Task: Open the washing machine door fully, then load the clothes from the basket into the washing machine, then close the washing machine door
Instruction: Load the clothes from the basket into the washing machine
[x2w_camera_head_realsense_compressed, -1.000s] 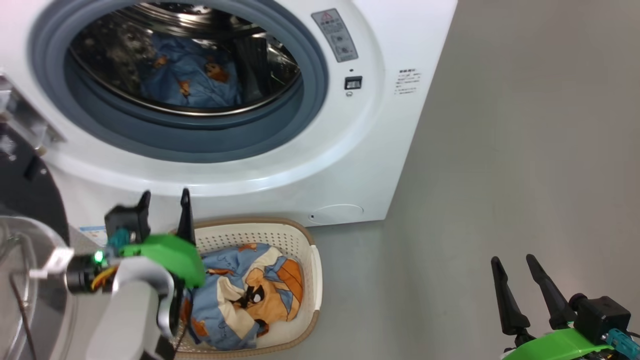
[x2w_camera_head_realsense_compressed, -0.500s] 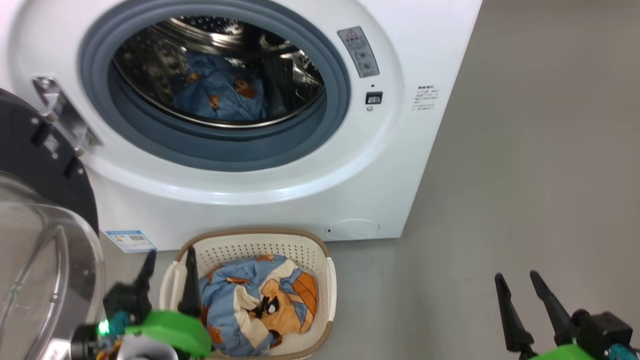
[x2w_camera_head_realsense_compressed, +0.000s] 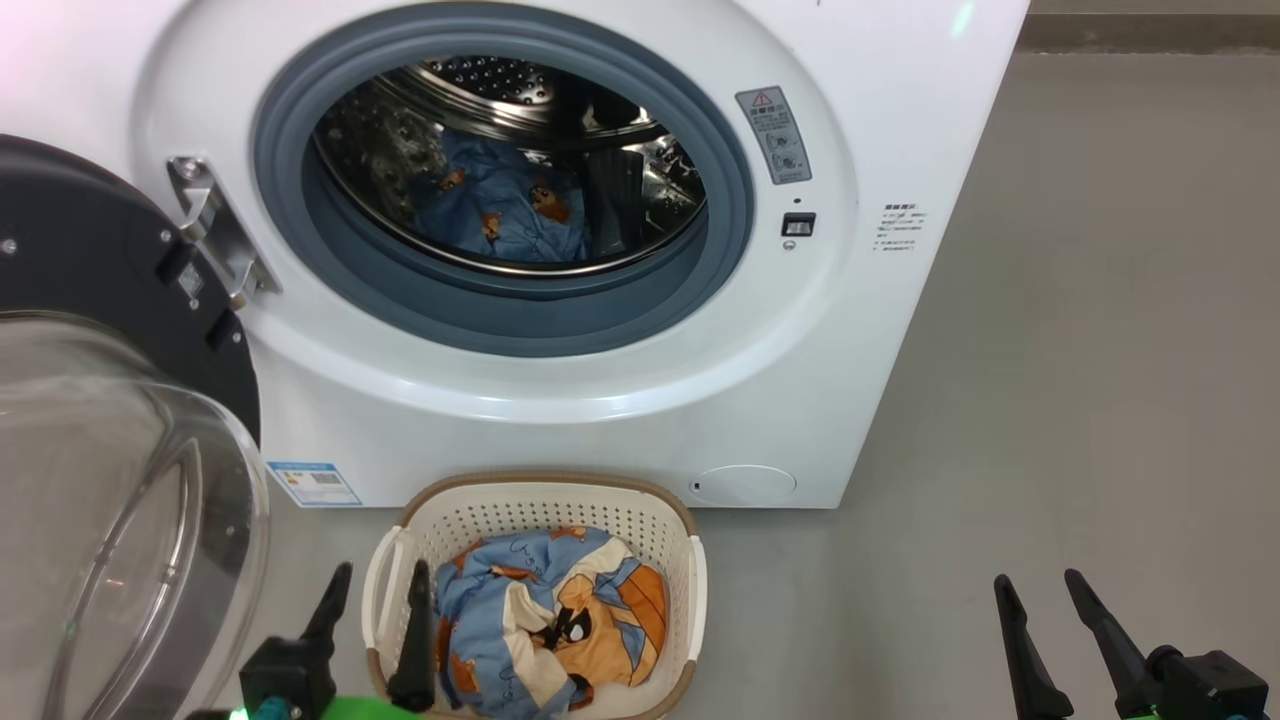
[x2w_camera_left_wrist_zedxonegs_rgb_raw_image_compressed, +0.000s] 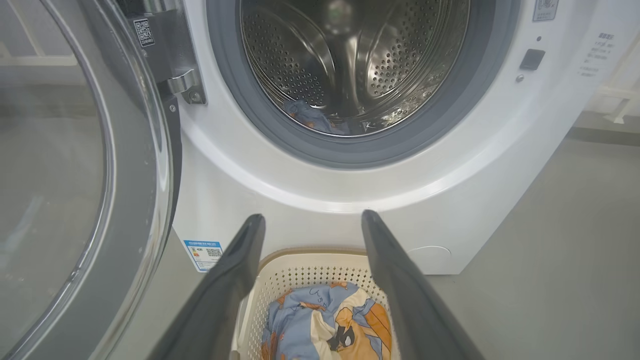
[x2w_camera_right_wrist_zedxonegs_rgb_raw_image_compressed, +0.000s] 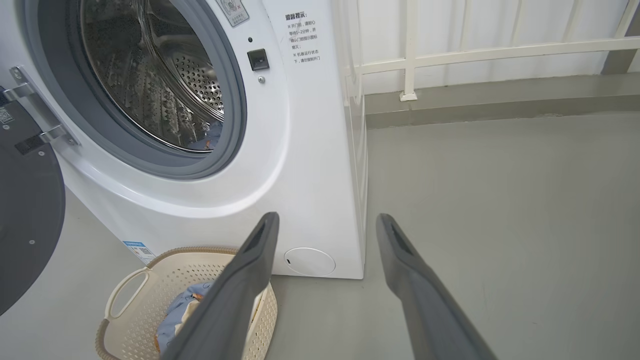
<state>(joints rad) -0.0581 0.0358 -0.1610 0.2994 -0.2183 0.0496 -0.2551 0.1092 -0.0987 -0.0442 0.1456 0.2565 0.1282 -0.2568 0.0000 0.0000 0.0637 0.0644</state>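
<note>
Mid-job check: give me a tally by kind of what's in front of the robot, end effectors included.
washing machine: 1
washing machine door: 1, open
basket: 1
clothes bundles: 2, one in the basket, one in the drum
end effectors: 2, left end effector and right end effector, both open
Total: 7

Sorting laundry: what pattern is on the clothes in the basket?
Clothes: light blue, orange-brown bears; head view.

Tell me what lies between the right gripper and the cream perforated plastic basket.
Bare grey floor separates the right gripper from the cream perforated plastic basket, seen in the head view.
</note>
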